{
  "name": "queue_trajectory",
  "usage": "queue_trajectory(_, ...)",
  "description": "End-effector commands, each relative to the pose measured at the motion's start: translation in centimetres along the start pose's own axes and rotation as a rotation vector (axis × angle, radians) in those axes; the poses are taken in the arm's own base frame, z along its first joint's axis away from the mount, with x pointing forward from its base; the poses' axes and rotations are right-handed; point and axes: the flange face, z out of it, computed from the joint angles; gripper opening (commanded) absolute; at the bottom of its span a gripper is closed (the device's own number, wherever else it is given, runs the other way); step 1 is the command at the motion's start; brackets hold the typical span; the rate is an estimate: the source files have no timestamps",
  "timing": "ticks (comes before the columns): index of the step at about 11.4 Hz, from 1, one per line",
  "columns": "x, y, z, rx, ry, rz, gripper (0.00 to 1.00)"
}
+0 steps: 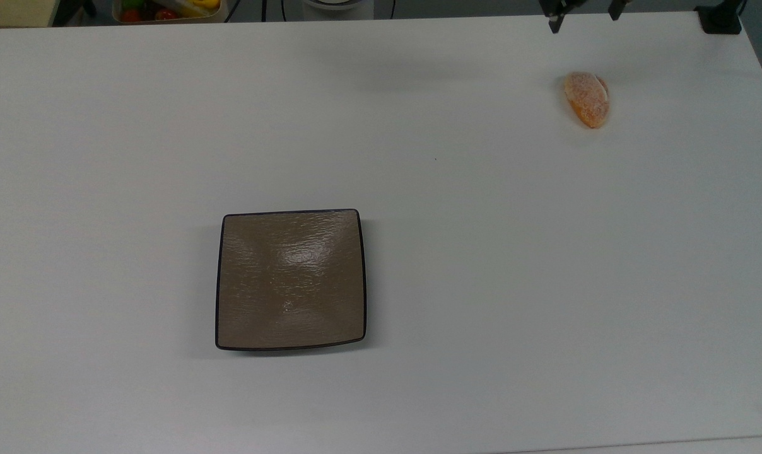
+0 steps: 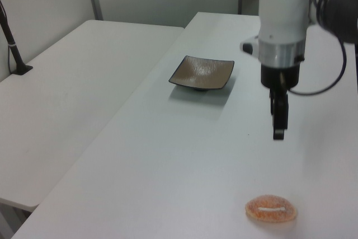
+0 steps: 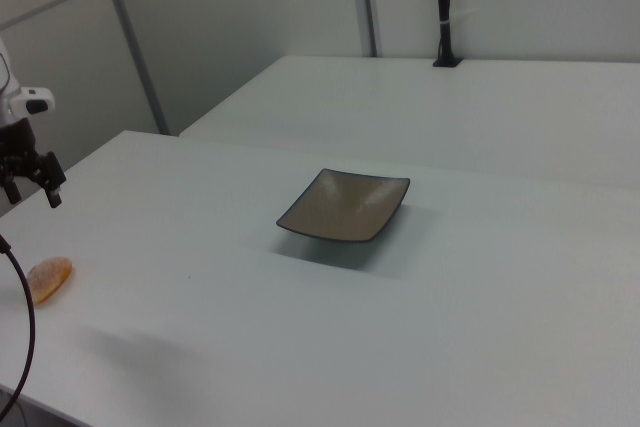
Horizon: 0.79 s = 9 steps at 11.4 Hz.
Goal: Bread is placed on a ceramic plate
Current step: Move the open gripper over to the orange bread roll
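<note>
The bread [image 1: 586, 99] is a small oval orange roll with a pale dusting, lying on the white table near the top view's upper right corner. It also lies near the front edge in the left view [image 2: 271, 209] and at the right view's far left [image 3: 48, 278]. The ceramic plate [image 1: 291, 279] is square, glossy and taupe-brown with a dark rim, and nothing is on it [image 2: 201, 72] [image 3: 345, 205]. My gripper [image 1: 584, 16] hangs open above the table just beyond the bread, holding nothing [image 2: 278, 130] [image 3: 33, 190].
A box of colourful items [image 1: 166, 9] sits past the table's far edge at the top view's upper left. A black clamp [image 1: 721, 19] grips the upper right corner. A second white table [image 2: 56, 99] adjoins on the left view's left.
</note>
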Motion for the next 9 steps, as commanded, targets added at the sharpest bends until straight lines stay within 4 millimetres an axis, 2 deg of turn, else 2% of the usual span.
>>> queue_trajectory(1,1.2,-2.1,4.2,0.024,0.002,0.012,1.00)
queue_trajectory(3,0.9,-3.7,7.3,0.030,0.003,-0.010,1.00)
queue_trajectory(5,0.9,-4.3,9.6,0.034,0.005,-0.018,1.00)
queue_trajectory(7,0.2,-6.2,12.1,0.047,0.022,-0.031,1.00)
queue_trajectory(9,0.1,-6.3,14.4,0.036,0.006,-0.019,1.00)
